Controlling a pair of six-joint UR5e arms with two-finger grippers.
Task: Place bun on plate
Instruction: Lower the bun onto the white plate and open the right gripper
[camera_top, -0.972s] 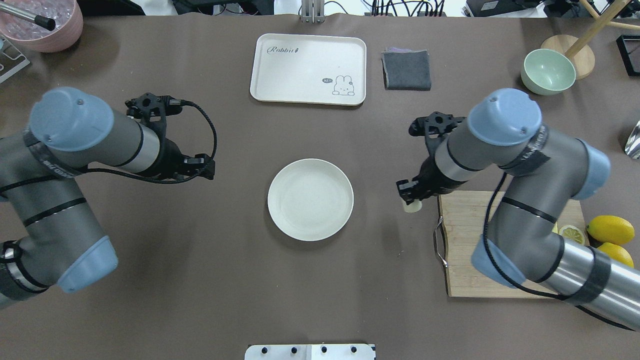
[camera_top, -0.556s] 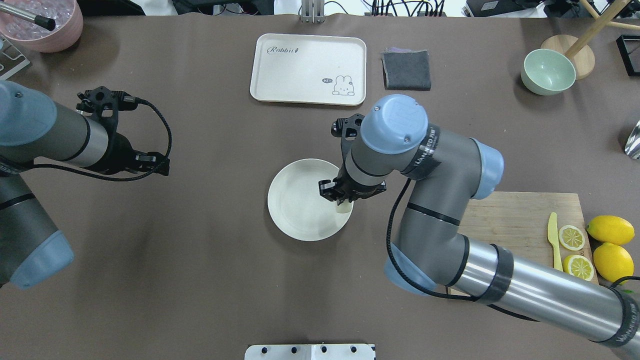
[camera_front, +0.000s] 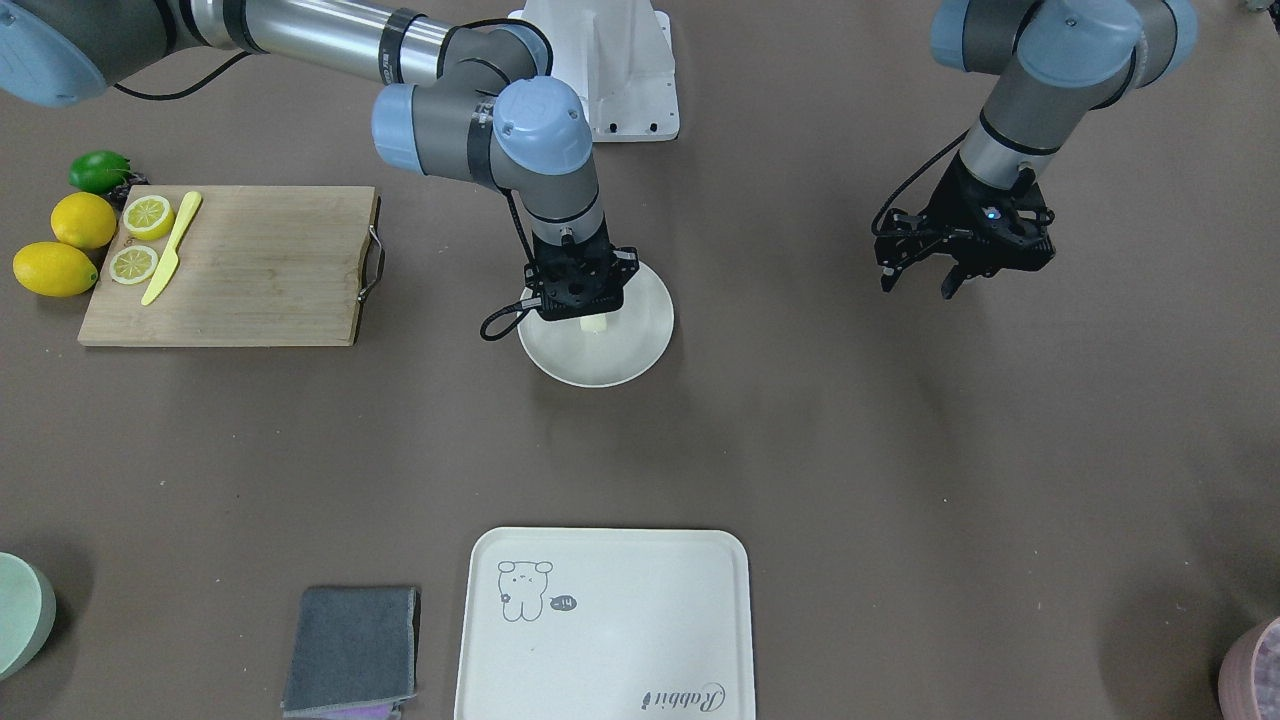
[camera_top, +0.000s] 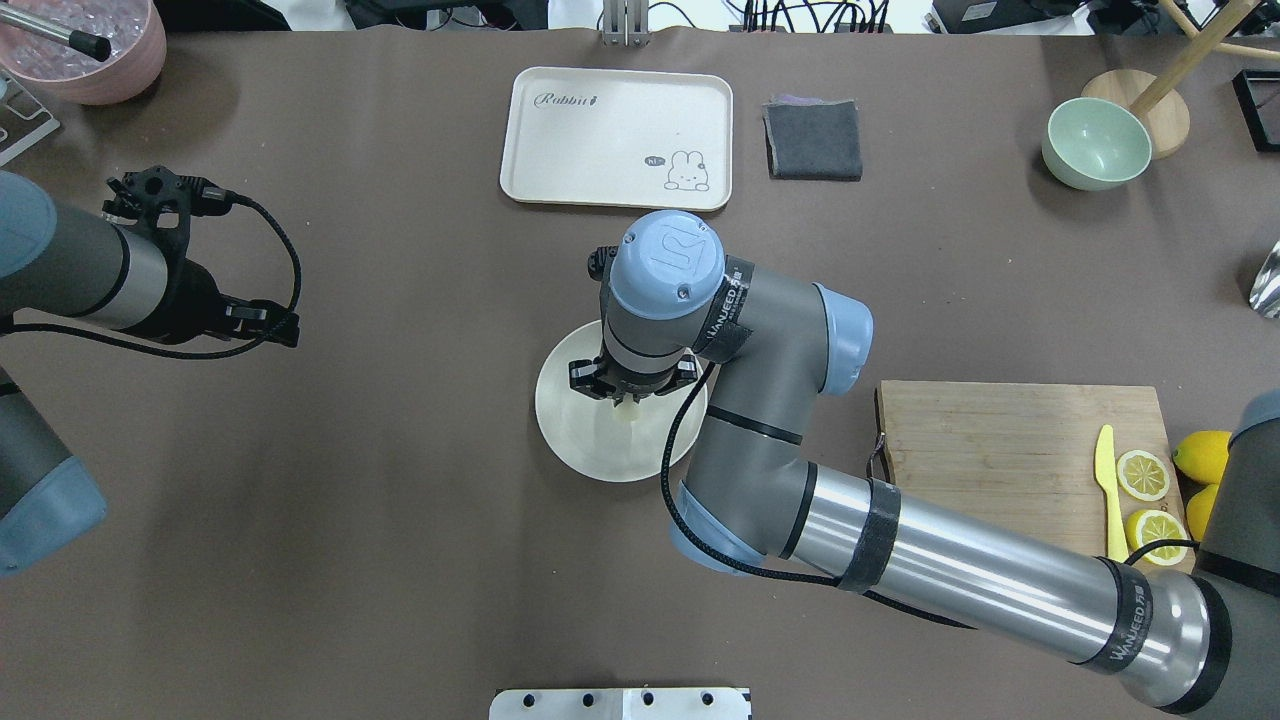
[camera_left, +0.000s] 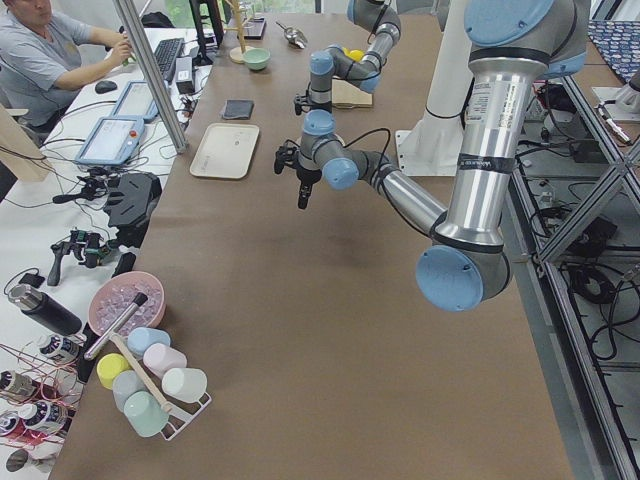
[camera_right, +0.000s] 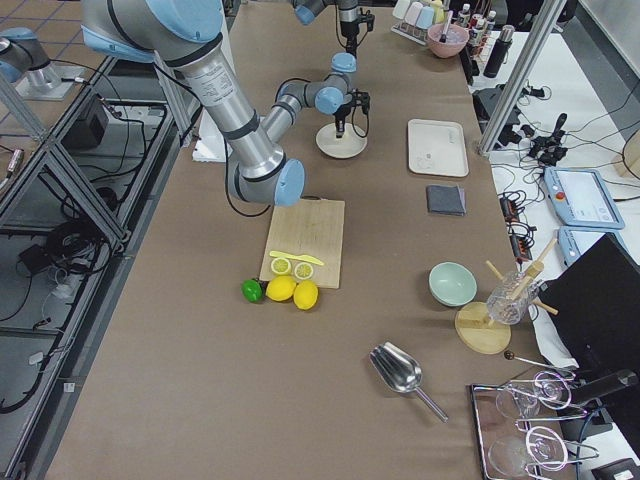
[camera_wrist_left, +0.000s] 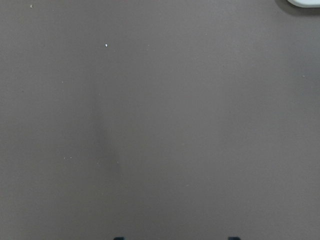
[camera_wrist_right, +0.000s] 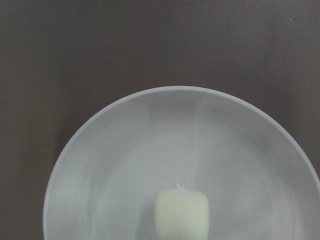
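Note:
The bun (camera_top: 628, 408) is a small pale cream lump held in my right gripper (camera_top: 630, 397), which is shut on it from above. It hangs over the middle of the round off-white plate (camera_top: 570, 430), close to its surface. I cannot tell whether it touches. The front-facing view shows the bun (camera_front: 594, 322) poking out below the right gripper (camera_front: 585, 305), over the plate (camera_front: 630, 360). In the right wrist view the bun (camera_wrist_right: 181, 212) sits low in frame above the plate (camera_wrist_right: 100, 150). My left gripper (camera_top: 265, 325) hovers open and empty far to the left, also seen as the left gripper (camera_front: 917, 288).
A cream tray (camera_top: 616, 137) with a rabbit drawing and a grey cloth (camera_top: 813, 139) lie at the back. To the right are a wooden cutting board (camera_top: 1000, 450) with a yellow knife (camera_top: 1104, 480), lemon slices and lemons. A green bowl (camera_top: 1096, 143) stands back right.
My right arm swung left from the cutting board's edge, carrying the bun to over the plate's middle. The left arm drew back toward the table's left edge.

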